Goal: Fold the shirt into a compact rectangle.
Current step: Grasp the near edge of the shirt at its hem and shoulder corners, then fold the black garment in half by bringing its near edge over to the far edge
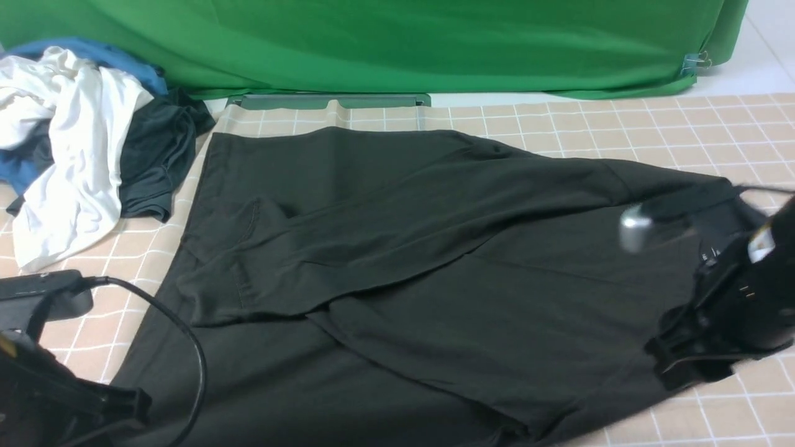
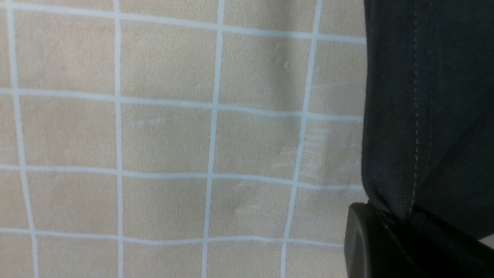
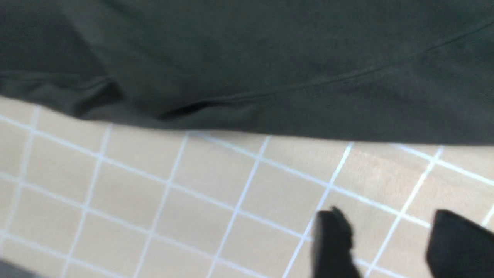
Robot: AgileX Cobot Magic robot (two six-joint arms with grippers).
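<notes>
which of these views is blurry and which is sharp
front view: sharp, except the right arm, smeared by motion; left wrist view: crisp, stitching on the shirt reads clearly; right wrist view: soft throughout, right pincer and checked cloth lines fuzzy

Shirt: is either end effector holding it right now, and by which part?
The left end effector is shut on the shirt at its stitched hem edge. The right end effector is open and holds nothing.
</notes>
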